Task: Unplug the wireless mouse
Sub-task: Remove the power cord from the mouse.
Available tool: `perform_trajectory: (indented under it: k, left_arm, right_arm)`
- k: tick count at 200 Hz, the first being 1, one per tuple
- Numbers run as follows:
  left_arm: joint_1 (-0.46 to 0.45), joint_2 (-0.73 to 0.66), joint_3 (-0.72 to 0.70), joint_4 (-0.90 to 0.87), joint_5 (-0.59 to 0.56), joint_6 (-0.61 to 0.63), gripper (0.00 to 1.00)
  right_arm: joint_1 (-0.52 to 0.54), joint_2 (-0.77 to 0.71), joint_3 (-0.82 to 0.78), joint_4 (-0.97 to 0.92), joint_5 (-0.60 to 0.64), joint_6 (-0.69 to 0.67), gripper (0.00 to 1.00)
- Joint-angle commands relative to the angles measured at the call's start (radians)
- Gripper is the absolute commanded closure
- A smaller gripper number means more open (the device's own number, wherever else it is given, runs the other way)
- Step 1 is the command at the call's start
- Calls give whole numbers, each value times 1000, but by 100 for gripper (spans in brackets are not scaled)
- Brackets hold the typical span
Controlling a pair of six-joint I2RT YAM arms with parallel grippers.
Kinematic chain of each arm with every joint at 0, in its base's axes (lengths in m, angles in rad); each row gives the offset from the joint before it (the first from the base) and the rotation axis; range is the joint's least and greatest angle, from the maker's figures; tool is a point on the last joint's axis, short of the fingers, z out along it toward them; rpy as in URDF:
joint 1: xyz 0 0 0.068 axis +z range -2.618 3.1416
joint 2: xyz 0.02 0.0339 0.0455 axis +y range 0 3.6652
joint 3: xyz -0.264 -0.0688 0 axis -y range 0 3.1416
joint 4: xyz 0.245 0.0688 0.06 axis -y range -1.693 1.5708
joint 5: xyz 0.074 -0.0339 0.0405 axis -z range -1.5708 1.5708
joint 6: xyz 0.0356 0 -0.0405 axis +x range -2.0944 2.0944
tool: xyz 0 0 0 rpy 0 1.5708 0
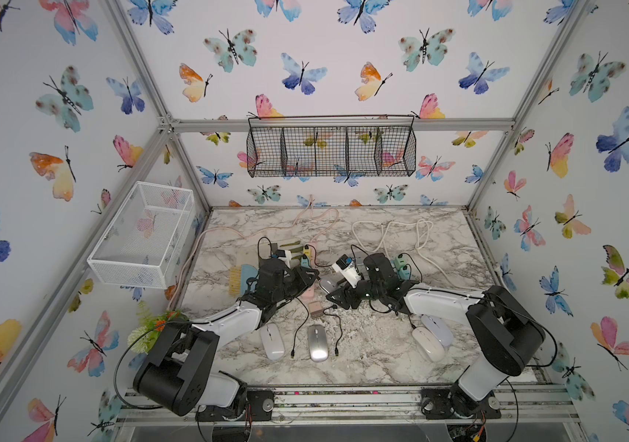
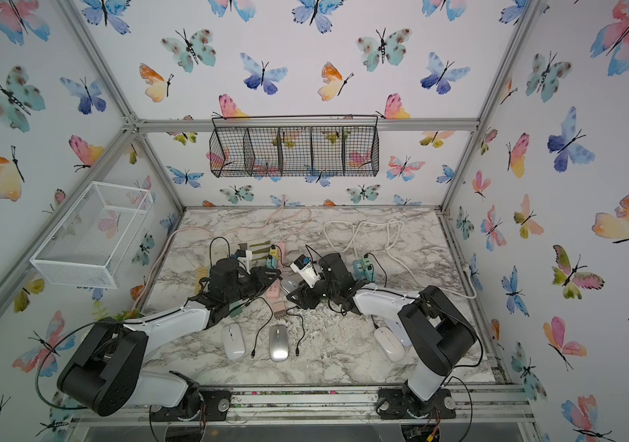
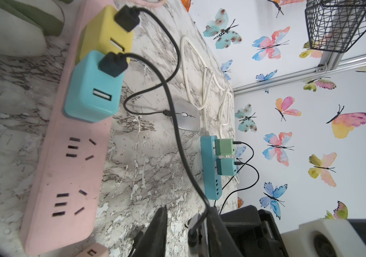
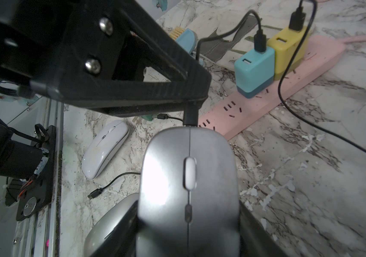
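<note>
Two robot arms meet at the middle of a grey-veined white marble counter (image 1: 378,356). There a silver-grey wireless mouse with a pale scroll wheel (image 4: 188,178) sits lengthwise in the right hand (image 1: 337,296), whose two black fingers (image 4: 123,223) press against the mouse's flanks in the right wrist view. The mouse is raised off the counter. A short black plug (image 4: 191,113) sits in the mouse's front end, and the left hand (image 3: 187,214) meets it from the opposite side. In the right wrist view, a black fingertip of that hand covers the plug's upper end. The left wrist view shows the fingers spread a little with the plug between them: it lies against one finger, and a sliver of counter shows beside the other. From the plug a thin black cable (image 3: 178,138) runs back to a teal-blue cube charger (image 3: 90,89). That charger stands on a long pink power strip (image 3: 66,169), just beside a mustard-yellow cube charger (image 3: 105,33) that has a cable of its own. In both top views the held mouse shows as a grey sliver between the two hands, near the pink strip's end. Nearer the arms' bases lie a white mouse (image 1: 271,341) and a second silver mouse (image 1: 317,343), with loose black cable ends (image 1: 293,354) beside them. Two more white mice (image 1: 428,344) lie touching beside the right arm.
</note>
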Motion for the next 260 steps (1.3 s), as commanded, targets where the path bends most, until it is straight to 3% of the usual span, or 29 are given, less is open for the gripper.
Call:
perform_trajectory:
  k: [1,123,143,164,222,260]
  left_arm:
    - [-13,7,7,19,17,5,72]
    - [-23,-8,13,-16,11,21,100]
    - [-19,-49,13,-58,-27,43,100]
    - [14,-85,18,-89,-34,59,100]
    - [71,-99,37,-108,11,95,100]
    - [71,-115,44,-159,9,156,100]
  right_arm:
    - [8,7,0,31,-12,14,84]
    - [11,13,26,-26,25,11,85]
    - [11,6,17,-67,38,3,87]
    - [14,-6,-13,-121,56,-13,98]
    - [37,-64,-98,-128,89,31,98]
    - [88,-118,-62,-215,256,196,98]
